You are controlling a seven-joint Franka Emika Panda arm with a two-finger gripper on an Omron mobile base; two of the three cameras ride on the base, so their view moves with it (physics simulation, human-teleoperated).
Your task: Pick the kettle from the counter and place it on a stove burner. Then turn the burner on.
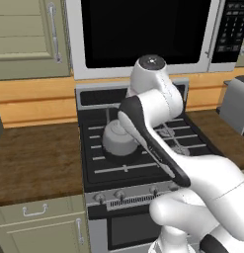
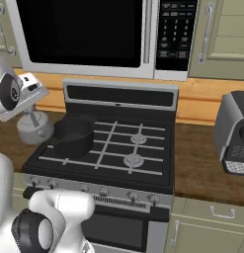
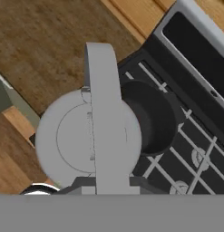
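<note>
Gripper (image 2: pixel 30 114) jaws drawn nearly together on the handle (image 3: pixel 102 113) of the kettle (image 3: pixel 86 138); the handle runs as a broad grey band up the hand view, straight from the fingers over the lid; kettle hangs from that grip.

Kettle in the right base view sits at the left edge of the stove (image 2: pixel 158 170), just beside the black pot (image 2: pixel 73 134), with the counter (image 2: pixel 7 131) behind and below it; whether it touches any surface cannot be told. In the left base view the kettle (image 1: pixel 118 138) shows over the stove's left grates, partly hidden by the arm.

Microwave (image 2: pixel 84 34) above the stove; its keypad (image 2: pixel 176 32) carries small markings, too blurred to read; no other writing legible.

Dark brown wood-grain counter either side of the black stove top; orange-tan wooden backsplash (image 1: pixel 34 99); pale olive cabinets (image 1: pixel 24 37) with metal handles above and below; a grey coffee machine on the right-hand counter; a row of knobs (image 2: pixel 133 196) along the stove front.
</note>
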